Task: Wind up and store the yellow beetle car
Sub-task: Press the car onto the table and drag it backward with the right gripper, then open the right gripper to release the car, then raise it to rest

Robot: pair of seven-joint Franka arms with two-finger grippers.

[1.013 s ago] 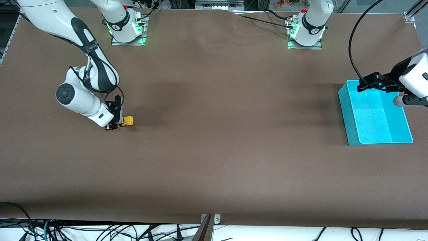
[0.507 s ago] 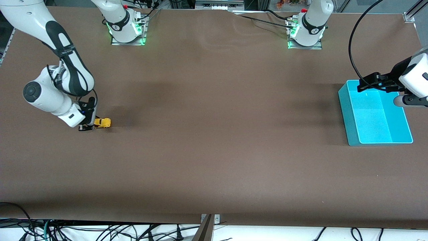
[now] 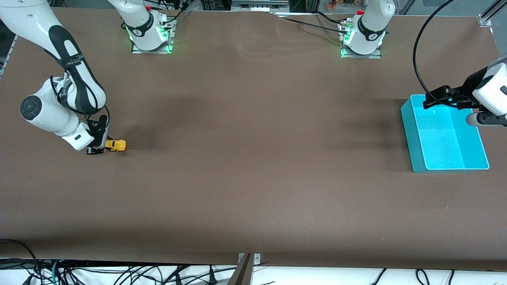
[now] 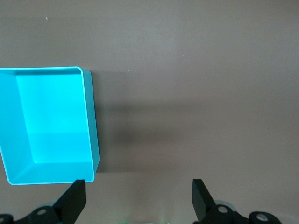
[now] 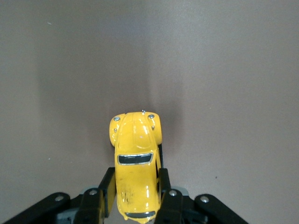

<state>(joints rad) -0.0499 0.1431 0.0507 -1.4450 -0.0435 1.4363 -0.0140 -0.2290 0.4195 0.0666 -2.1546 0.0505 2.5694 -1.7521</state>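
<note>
The yellow beetle car (image 3: pixel 117 145) is down at the brown table surface near the right arm's end, pointing toward the middle of the table. My right gripper (image 3: pixel 103 147) is shut on the car's rear half. In the right wrist view the car (image 5: pixel 135 140) sticks out past the black fingers (image 5: pixel 109 183), which press on both of its sides, with the right gripper (image 5: pixel 136 177) around its tail. My left gripper (image 3: pixel 434 99) waits open and empty over the teal bin's edge. The left wrist view shows the left gripper (image 4: pixel 138 189) with nothing between its fingers.
An empty teal bin (image 3: pixel 408 130) stands at the left arm's end of the table, its wall (image 4: pixel 92 126) also in the left wrist view. Bare brown table (image 3: pixel 253 158) stretches between the car and the bin. Cables hang off the table's front edge.
My right gripper has dragged the car along the table toward the right arm's end, most of the way in the first half second. The left arm has not moved.
</note>
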